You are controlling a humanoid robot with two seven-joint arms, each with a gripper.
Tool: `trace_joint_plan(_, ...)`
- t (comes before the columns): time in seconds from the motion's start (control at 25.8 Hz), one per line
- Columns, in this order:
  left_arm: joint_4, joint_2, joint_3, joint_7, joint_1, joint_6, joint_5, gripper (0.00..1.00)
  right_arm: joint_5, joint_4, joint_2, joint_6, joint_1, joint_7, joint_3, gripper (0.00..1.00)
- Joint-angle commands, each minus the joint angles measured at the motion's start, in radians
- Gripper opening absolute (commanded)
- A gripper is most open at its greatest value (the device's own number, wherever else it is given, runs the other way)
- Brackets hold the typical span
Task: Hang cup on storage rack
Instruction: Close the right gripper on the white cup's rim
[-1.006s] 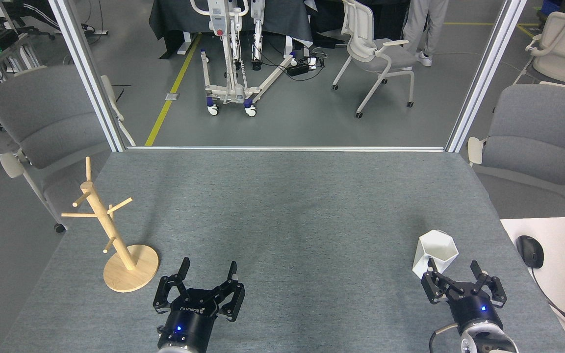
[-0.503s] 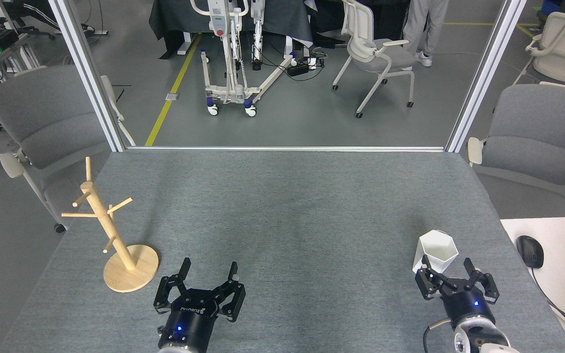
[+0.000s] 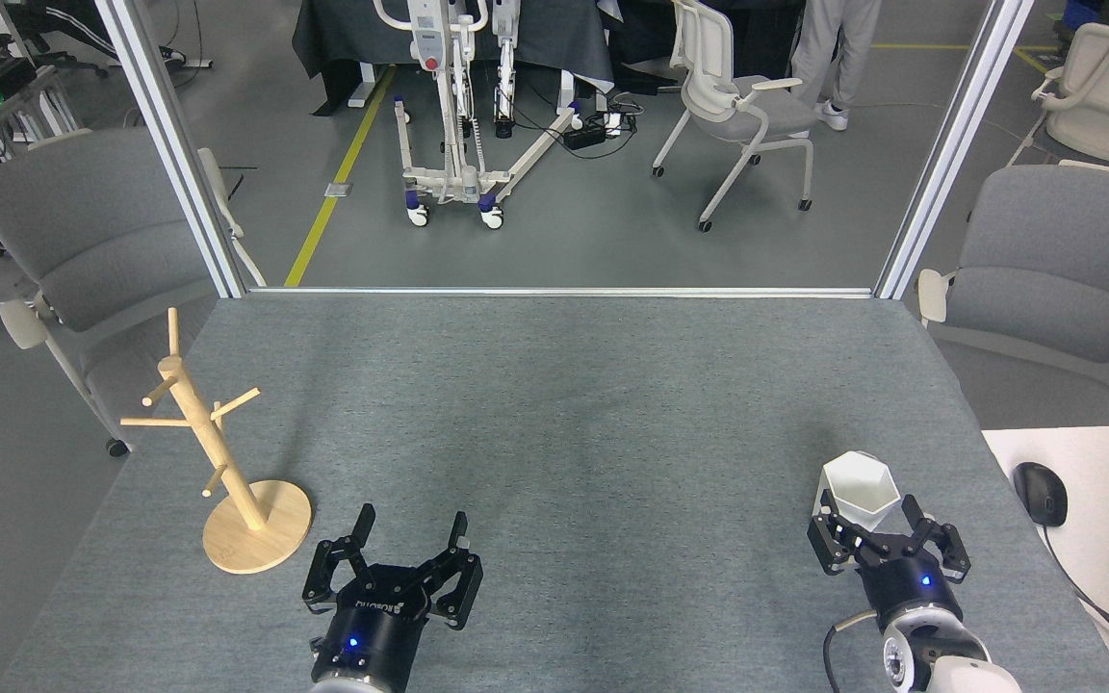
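Cup (image 3: 860, 489) unmoved; right gripper (image 3: 874, 525) has closed in, fingers spread.

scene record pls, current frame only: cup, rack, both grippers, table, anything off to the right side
cup: white, faceted, upright on the table, near right corner, mouth open upward
storage rack: wooden peg tree on a round base, near left side, all pegs bare
right gripper: open, fingers straddling the cup's near side, not closed on it
left gripper: open, empty, beside the rack's base
table: grey felt-like top
mouse: black, on the white desk to the right
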Motion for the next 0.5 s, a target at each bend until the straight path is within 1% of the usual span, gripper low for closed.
trace_joint_plan(0.0,0.007,0.000,0.000,0.000,-0.002,0.002,0.000,1.00,-0.002,0.010,-0.002,0.001,-0.006,-0.001,0.001,1.00)
trace_joint_plan(0.31,0.018,0.000,0.000,-0.003,-0.002,0.002,0.000,1.00,-0.002,0.058,0.000,0.001,-0.040,-0.001,-0.001,1.00)
trace_joint_plan(0.46,0.019,0.002,0.000,-0.001,-0.002,0.002,0.000,1.00,0.000,0.061,0.001,0.001,-0.041,-0.001,-0.001,1.00)
